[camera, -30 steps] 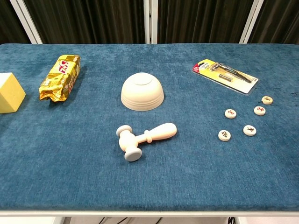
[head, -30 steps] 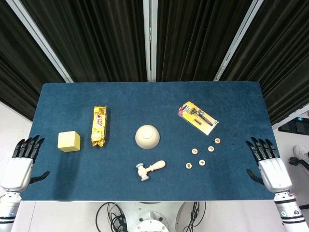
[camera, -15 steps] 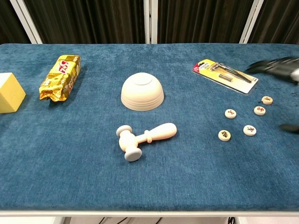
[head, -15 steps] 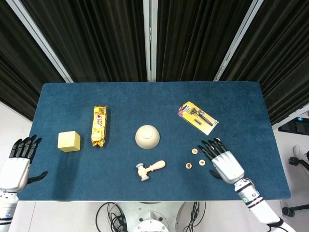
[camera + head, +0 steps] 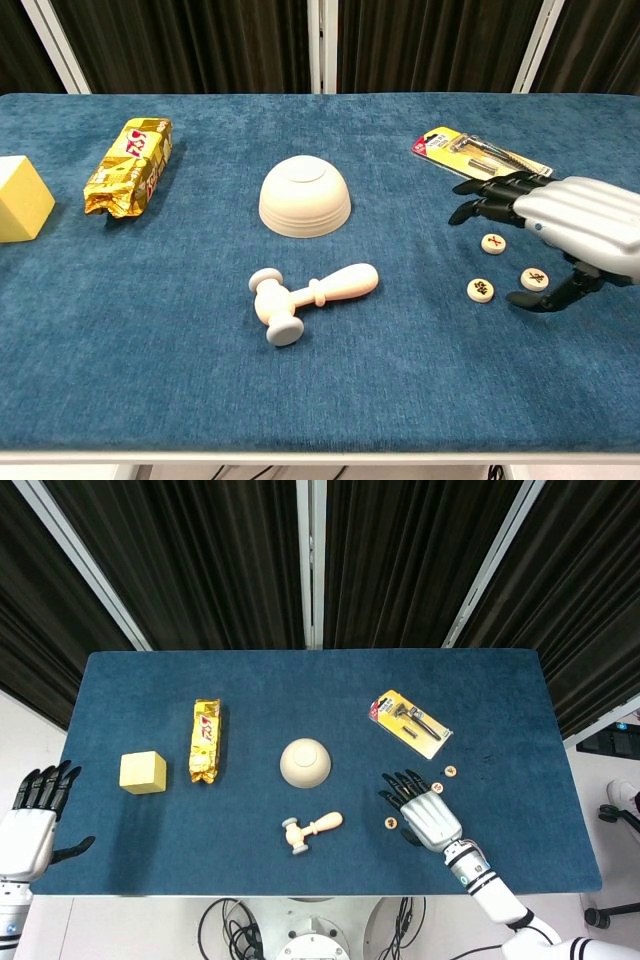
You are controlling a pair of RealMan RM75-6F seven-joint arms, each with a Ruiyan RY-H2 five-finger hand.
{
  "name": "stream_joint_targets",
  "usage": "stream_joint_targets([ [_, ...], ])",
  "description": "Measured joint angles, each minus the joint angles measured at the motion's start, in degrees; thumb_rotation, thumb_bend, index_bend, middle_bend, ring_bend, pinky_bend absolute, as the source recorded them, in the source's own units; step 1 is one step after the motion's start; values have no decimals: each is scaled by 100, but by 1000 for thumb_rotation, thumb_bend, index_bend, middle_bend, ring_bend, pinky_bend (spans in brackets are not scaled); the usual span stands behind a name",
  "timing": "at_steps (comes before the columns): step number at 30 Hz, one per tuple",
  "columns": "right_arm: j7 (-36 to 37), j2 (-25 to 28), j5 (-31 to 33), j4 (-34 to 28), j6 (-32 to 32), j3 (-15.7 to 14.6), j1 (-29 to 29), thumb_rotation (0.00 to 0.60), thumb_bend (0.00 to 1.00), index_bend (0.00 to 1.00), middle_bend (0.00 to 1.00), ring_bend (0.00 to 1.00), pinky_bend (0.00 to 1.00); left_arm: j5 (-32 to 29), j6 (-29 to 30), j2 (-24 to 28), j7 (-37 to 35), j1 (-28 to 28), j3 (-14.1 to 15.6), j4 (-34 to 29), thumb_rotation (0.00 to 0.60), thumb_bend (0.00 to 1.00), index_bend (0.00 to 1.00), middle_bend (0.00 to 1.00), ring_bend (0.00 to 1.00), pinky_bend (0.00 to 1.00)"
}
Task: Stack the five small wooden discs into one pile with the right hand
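Small wooden discs with red marks lie loose on the blue table (image 5: 300,680) at the front right. In the head view I see one disc (image 5: 450,771), a second disc (image 5: 436,787) and a third disc (image 5: 390,823); the rest are under my right hand (image 5: 425,813). That hand hovers over the group with its fingers spread and holds nothing. The chest view shows the right hand (image 5: 575,222) above three discs: one (image 5: 492,243), another (image 5: 481,289), and a last (image 5: 534,278). My left hand (image 5: 32,820) is open off the table's left edge.
An upturned pale bowl (image 5: 305,763) sits mid-table with a wooden mallet (image 5: 311,831) in front of it. A packaged razor (image 5: 410,723) lies just behind the discs. A gold snack packet (image 5: 205,740) and a yellow block (image 5: 143,772) are on the left.
My right hand has swung in from the table's right edge and moved left, now covering part of the disc group. The discs have not moved. The left hand barely shifted.
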Motion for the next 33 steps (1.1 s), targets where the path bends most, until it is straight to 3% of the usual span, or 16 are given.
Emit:
stream_joint_targets([
  [13,159,-329,76,343,24,-156,112,600,223,322,0,0,0,-80,-117,57,34,-6,12,-87,600,58,0,0,0,0],
  [33,246,-391,106,456,189,-262,153,600,264,512,0,0,0,-88,-133,89,-43,5,9,-87,600,59,0,0,0,0],
])
